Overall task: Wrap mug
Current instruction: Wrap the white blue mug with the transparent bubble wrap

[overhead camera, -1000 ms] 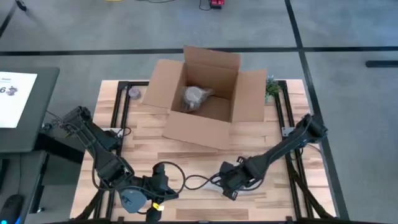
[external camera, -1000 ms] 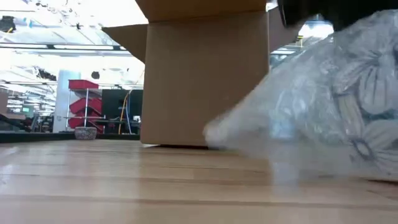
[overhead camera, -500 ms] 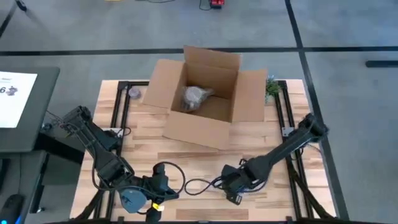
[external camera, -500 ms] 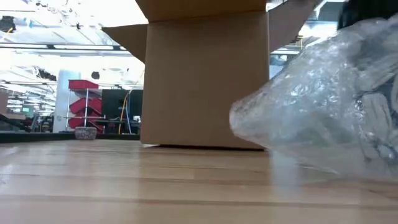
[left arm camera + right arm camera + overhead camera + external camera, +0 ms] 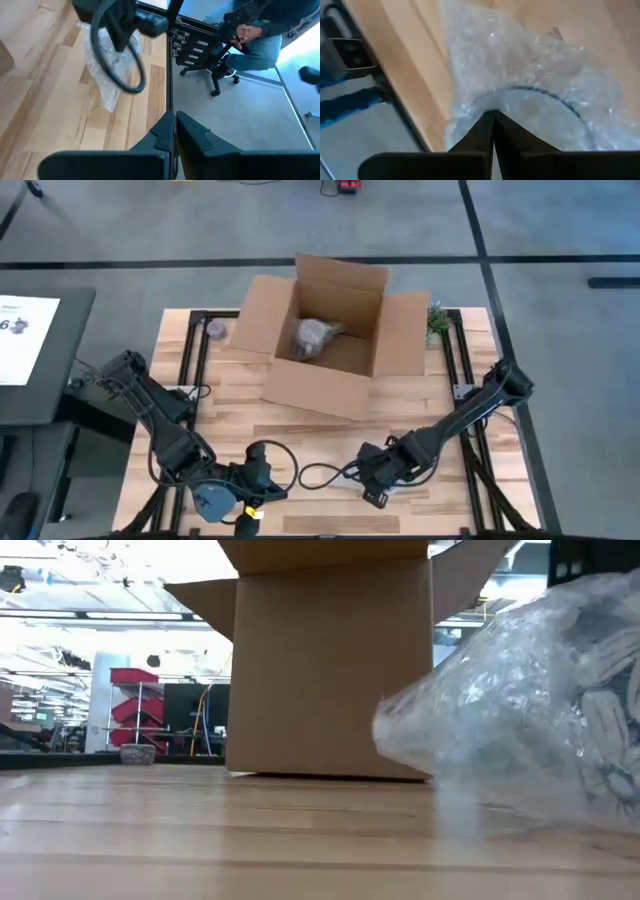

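The mug (image 5: 600, 730), white with a dark flower pattern, shows through a bundle of clear bubble wrap (image 5: 500, 720) at the table's near edge, right of centre. Its rim (image 5: 547, 97) also shows through the wrap in the right wrist view. My right gripper (image 5: 374, 482) is shut on the wrap (image 5: 520, 65). My left gripper (image 5: 268, 484) waits shut at the near left, holding nothing, and the wrap (image 5: 105, 70) lies ahead of it. My right gripper pinches the bubble wrap (image 5: 492, 106) between its two shut fingertips, at a bunched part of the wrap lying over the mug's rim. The fingers slant down from the table's far right. How many layers they hold, I cannot tell.
An open cardboard box (image 5: 325, 345) stands at the table's middle far side with a wrapped bundle (image 5: 315, 335) inside. A small plant (image 5: 437, 322) sits at the far right corner. A person sits on a chair (image 5: 235, 45) beyond the table's edge.
My right gripper has shifted a little toward the table's near edge. The wrap's loose end, which lay low toward the table's left, has been drawn up and toward the right, closer around the mug.
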Controlling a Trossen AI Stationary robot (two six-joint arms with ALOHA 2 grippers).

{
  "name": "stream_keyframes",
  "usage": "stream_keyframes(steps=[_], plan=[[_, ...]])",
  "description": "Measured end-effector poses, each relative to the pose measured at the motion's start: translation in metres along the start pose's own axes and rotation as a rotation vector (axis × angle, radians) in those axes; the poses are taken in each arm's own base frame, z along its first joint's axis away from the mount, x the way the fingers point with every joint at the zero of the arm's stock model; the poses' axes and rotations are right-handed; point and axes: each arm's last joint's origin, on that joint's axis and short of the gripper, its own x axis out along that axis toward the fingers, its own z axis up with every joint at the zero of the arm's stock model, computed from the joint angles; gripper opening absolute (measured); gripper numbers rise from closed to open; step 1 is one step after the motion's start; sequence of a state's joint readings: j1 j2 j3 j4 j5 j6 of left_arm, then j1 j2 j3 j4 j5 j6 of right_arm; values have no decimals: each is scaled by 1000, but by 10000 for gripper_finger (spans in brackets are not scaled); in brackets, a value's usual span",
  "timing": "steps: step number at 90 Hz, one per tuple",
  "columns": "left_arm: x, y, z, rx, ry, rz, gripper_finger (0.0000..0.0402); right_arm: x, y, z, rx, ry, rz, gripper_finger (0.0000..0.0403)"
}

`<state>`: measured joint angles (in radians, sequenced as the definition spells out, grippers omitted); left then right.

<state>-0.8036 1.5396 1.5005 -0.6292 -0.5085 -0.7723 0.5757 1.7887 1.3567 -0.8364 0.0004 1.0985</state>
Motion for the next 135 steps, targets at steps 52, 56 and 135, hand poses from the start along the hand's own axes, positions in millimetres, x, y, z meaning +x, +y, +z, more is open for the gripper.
stream_keyframes(steps=[52, 56, 135], plan=[[0, 0, 0, -2, 1, -1, 0, -56, 4, -4, 27, -4, 106, 0], [0, 0, 0, -2, 0, -1, 0, -62, 2, -5, 55, -27, 87, 0], [0, 0, 0, -7, 1, -1, 0, 17, -8, 0, 195, 72, -189, 0]])
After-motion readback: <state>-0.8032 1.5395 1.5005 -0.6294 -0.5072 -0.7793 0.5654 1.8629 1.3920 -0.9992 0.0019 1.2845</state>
